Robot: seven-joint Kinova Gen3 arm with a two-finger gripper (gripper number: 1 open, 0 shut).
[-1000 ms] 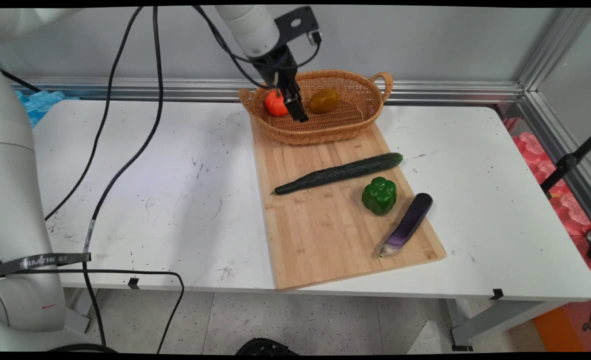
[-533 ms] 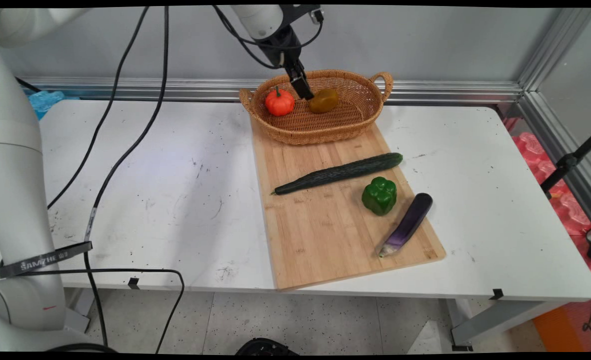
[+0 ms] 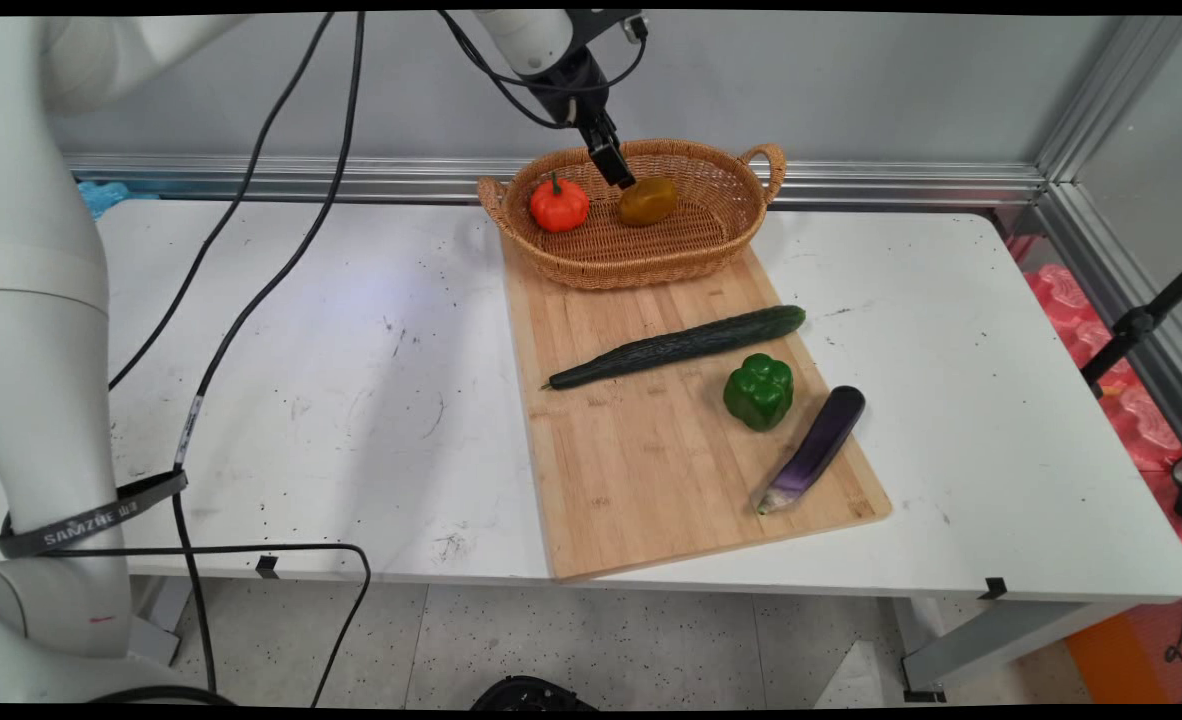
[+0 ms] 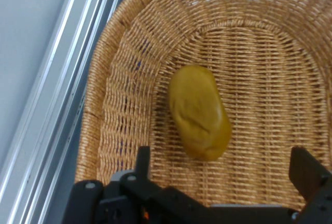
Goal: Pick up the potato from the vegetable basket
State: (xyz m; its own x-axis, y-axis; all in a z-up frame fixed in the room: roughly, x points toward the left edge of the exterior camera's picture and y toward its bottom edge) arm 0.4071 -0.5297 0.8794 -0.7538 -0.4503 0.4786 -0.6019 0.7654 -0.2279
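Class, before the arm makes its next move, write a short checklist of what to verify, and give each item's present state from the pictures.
1. Gripper open: ok, fingers spread wide.
2. Gripper empty: ok, nothing between the fingers.
3. Gripper over the basket: ok, above the potato.
4. Potato and pumpkin apart in the basket: ok.
5. Cucumber, pepper and eggplant on the board: ok.
6. Cables free of the vegetables: ok.

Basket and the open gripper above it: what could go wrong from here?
1. The gripper hangs open close to the potato; a descent could trap a finger against the wicker basket.
2. The pumpkin lies nearby and could get nudged.
3. The black cables drape over the table and might snag.
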